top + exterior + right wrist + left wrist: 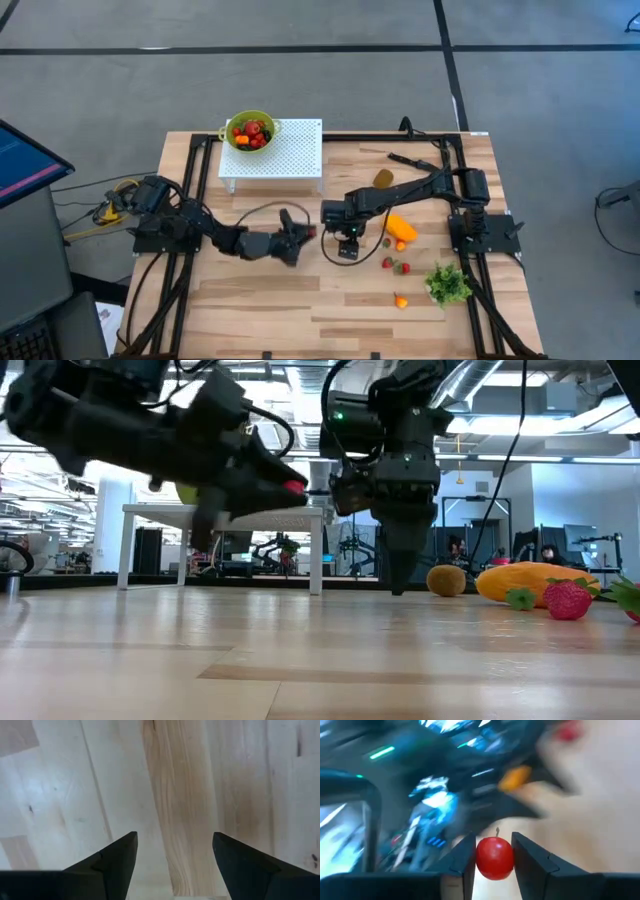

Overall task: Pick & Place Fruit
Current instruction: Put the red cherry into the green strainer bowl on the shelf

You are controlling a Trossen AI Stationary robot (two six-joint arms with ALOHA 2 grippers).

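Fruit is split across the table (250, 300): nearest the front edge, at about five o'clock from the centre, a small orange piece (400, 301) lies beside a leafy bunch (448, 284). Two red berries (395, 266) are seen a little farther in. At the centre, one red berry (495, 858) is clamped between the fingers of the left gripper (492, 865), lifted clear of the wood. Just beside it, at its three o'clock, the right gripper (172, 851) points straight down with jaws spread wide and nothing between them; only bare planks are seen beneath. An elongated orange fruit (400, 228) lies at three o'clock of that gripper, a kiwi (383, 178) farther back. At the far edge, on a white stand (285, 160), a green bowl (237, 143) already holds fruit.

The coming move is judged to turn on the bowl lying at about eleven o'clock from the held berry, raised on the stand, with the left arm much the nearer.
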